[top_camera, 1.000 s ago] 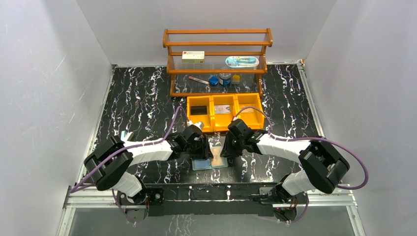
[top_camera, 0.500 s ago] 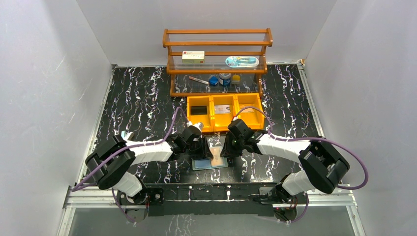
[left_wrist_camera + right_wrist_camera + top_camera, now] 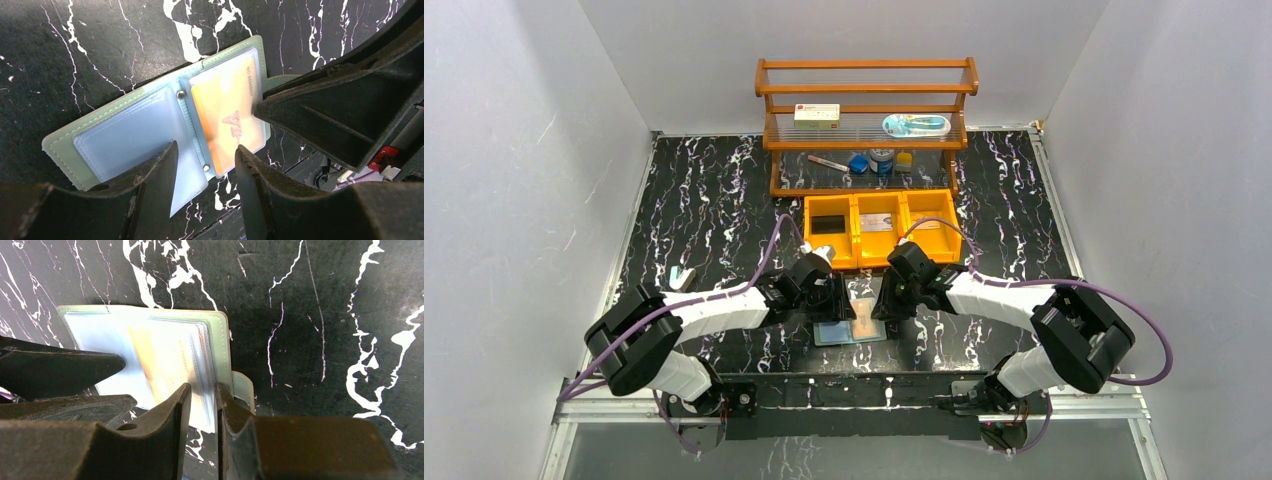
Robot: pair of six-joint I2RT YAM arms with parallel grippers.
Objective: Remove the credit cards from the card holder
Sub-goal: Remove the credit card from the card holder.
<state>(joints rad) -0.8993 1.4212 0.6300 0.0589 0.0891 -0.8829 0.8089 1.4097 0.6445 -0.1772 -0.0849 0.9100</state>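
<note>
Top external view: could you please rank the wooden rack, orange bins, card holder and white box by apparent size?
1. wooden rack
2. orange bins
3. card holder, partly covered
4. white box, nearly alike, so unsure

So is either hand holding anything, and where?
Right hand pinches the card holder at its sleeve edge beside the snap tab; left hand holds nothing.

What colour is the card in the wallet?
The card in the wallet is orange, clearest in the left wrist view.

The sage-green card holder (image 3: 62, 146) has pale blue pockets (image 3: 125, 132) holding an orange card (image 3: 225, 117), on a black, white-veined table (image 3: 75, 55).
</note>
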